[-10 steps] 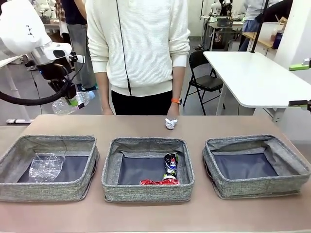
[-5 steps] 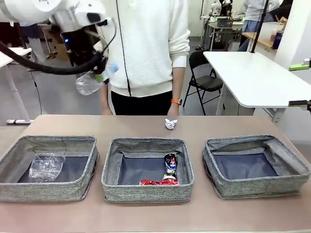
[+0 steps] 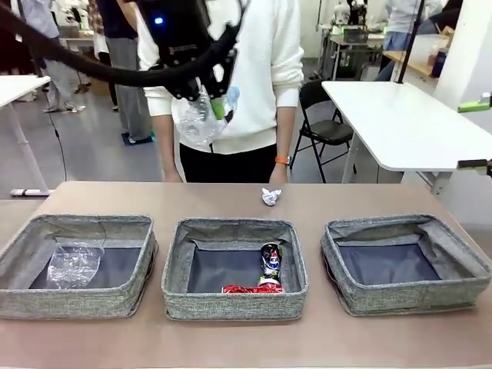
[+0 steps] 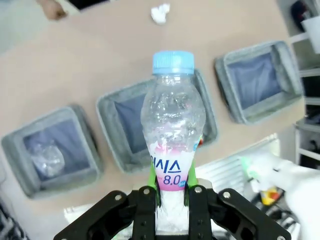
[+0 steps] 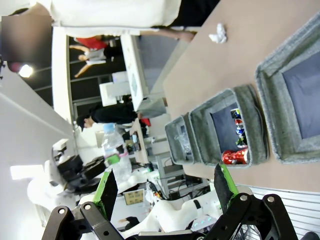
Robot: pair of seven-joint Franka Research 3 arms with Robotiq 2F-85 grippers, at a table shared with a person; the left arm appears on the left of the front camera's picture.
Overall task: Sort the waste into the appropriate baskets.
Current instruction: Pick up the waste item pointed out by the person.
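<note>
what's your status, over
Left gripper shut on blue-capped bottle, high above the baskets. Right gripper open, empty. Paper wad on the table, nothing blocking the baskets.

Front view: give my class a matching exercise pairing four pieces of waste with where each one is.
1. blue-capped clear plastic bottle
2. crushed red drink can
3. small white crumpled paper wad
4. crumpled clear plastic bottle

A. bare brown table top
B. left grey woven basket
C. left pincer, in the air
D. middle grey woven basket

Pairs: 1-C, 2-D, 3-A, 4-B.
</note>
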